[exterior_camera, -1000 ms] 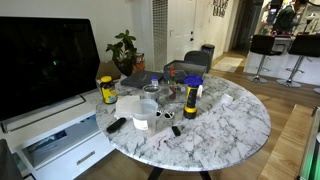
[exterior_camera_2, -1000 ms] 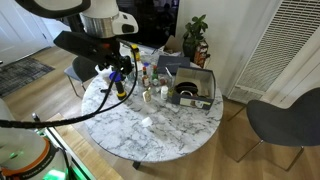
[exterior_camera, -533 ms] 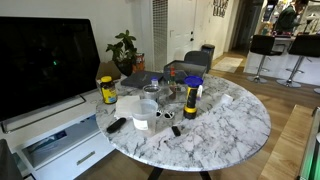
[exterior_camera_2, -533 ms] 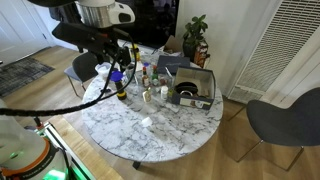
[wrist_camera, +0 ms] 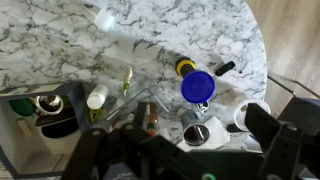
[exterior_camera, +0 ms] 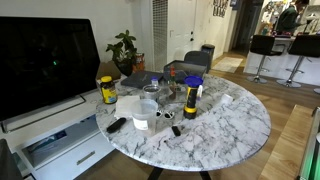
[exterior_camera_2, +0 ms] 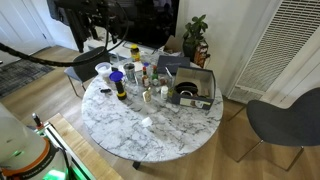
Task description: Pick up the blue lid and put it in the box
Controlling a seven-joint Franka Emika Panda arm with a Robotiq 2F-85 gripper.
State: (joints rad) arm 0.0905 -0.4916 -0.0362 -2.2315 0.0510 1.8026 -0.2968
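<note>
The blue lid (wrist_camera: 197, 87) is a round bright-blue cap on top of the tall dark flashlight with yellow bands (exterior_camera: 191, 103). It shows in both exterior views (exterior_camera: 192, 81) (exterior_camera_2: 117, 76). The box (exterior_camera_2: 207, 85) is a grey open box holding dark items, on the table beyond the flashlight. In the wrist view it lies at the left edge (wrist_camera: 14, 101). My gripper (wrist_camera: 195, 145) is open and empty, high above the table, with the lid below and between its dark fingers. In an exterior view only the dark arm (exterior_camera_2: 92, 18) shows at the top.
A round marble table (exterior_camera_2: 170, 135) holds a yellow-capped jar (exterior_camera: 107, 90), a white cup (wrist_camera: 245, 112), a black remote (exterior_camera: 116, 125), small bottles and a white scrap (wrist_camera: 103, 18). A chair (exterior_camera_2: 282, 122) stands beside the table and a plant (exterior_camera: 125, 47) behind it.
The arm has moved sideways and a little up, high above the table, to the top of the exterior view. The lid, flashlight and box have not moved.
</note>
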